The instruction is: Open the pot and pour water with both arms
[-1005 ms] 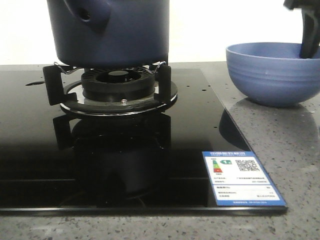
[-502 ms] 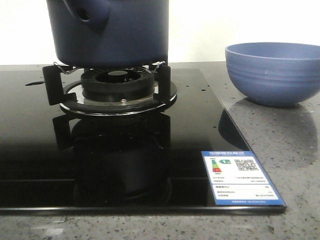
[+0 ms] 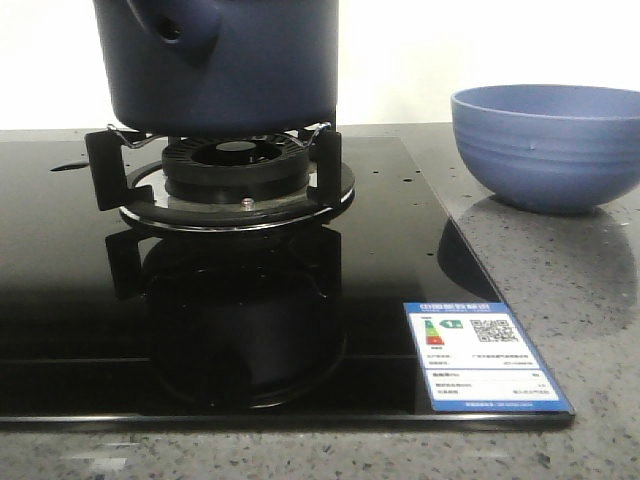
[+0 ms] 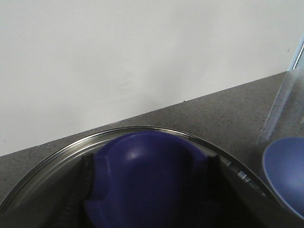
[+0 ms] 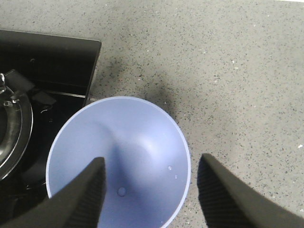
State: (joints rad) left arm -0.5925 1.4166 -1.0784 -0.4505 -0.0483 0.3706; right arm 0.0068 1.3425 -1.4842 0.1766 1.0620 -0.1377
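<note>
The dark navy pot (image 3: 230, 60) stands on the burner grate (image 3: 105, 165) at the back left, its stubby handle (image 3: 180, 25) facing forward; its top is cut off in the front view. In the left wrist view my left gripper (image 4: 149, 190) is shut on the lid's navy knob (image 4: 147, 171), with the glass lid's steel rim (image 4: 57, 154) around it. My right gripper (image 5: 152, 190) hangs open and empty above the light blue bowl (image 5: 118, 156). Neither gripper shows in the front view.
The bowl (image 3: 550, 145) sits on the grey speckled counter (image 3: 600, 300), right of the black glass cooktop (image 3: 200, 330). An energy label (image 3: 485, 355) is stuck on the cooktop's front right corner. A white wall is behind. A few droplets lie in the bowl.
Earlier my right gripper's finger reached into the bowl at the front view's right edge; it has since lifted out of that view. The pot and bowl have not moved.
</note>
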